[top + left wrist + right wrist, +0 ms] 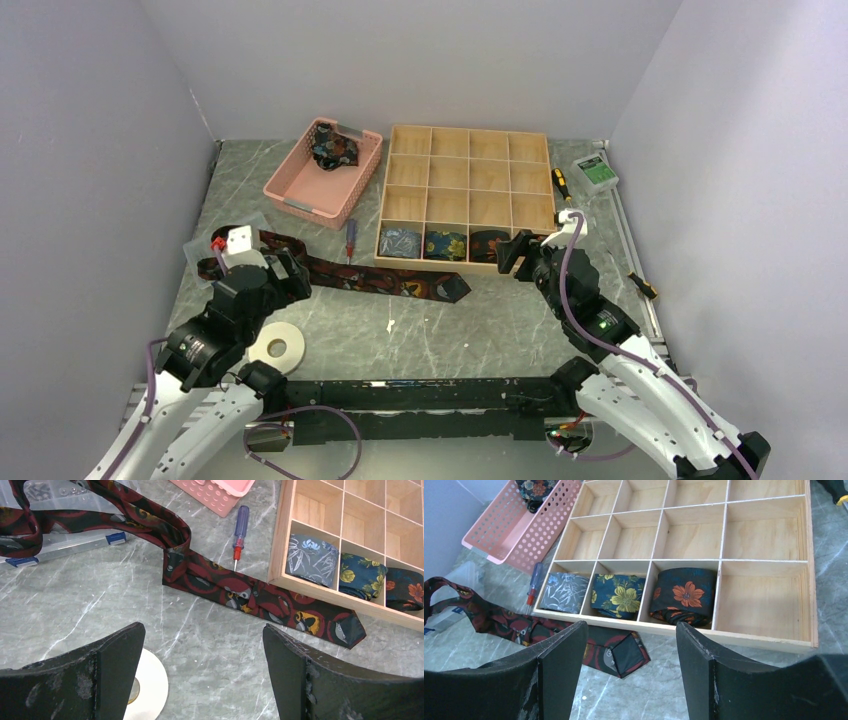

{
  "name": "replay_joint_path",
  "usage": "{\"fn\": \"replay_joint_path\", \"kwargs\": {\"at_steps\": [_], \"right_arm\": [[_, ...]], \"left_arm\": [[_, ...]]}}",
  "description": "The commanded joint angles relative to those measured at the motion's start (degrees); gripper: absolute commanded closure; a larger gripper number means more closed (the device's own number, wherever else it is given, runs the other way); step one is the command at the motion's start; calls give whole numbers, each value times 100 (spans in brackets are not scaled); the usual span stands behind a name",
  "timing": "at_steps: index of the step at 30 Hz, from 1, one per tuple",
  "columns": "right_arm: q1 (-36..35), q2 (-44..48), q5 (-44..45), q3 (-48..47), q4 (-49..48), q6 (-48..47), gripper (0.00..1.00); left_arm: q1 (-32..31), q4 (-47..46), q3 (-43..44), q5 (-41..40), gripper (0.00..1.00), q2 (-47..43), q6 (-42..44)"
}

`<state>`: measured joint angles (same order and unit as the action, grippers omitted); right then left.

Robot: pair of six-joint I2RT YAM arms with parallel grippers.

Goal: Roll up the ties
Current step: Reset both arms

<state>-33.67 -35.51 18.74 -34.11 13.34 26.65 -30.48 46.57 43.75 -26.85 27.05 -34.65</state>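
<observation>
The left arm is bending forward over the near-left part of the table, its wrist tilting down, and the left gripper is hanging above the bare marble with its jaws spread wide, gripping nothing and touching nothing. A white tape ring is lying just beneath its left finger. Ahead of it the maroon tie is lying unrolled and partly folded, its pointed end sitting beside the front wall of the wooden box. The right arm is reaching in toward the box's front right corner, and the right gripper is hovering with its jaws well apart, also empty. Three rolled ties are sitting in the front row of compartments: a grey one, a yellow-flowered one and an orange-flowered one. Another tie is lying bundled in the pink basket.
</observation>
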Motion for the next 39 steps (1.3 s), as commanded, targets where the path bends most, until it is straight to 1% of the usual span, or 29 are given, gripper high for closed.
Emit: {"fn": "replay_joint_path", "kwargs": {"at_steps": [1,17,25,39], "right_arm": [[10,59,-1,-68,-151,33,31],[10,88,-70,-61,-117,59,32],[10,30,-178,-4,-165,78,32],[10,11,-197,-21,-161,94,32]], "left_arm": [[-20,58,203,-112,6,124,-60],[-19,177,231,-193,6,269,-242],[-15,470,370,-448,6,521,-500],[-24,371,249,-423,6,445,-506]]}}
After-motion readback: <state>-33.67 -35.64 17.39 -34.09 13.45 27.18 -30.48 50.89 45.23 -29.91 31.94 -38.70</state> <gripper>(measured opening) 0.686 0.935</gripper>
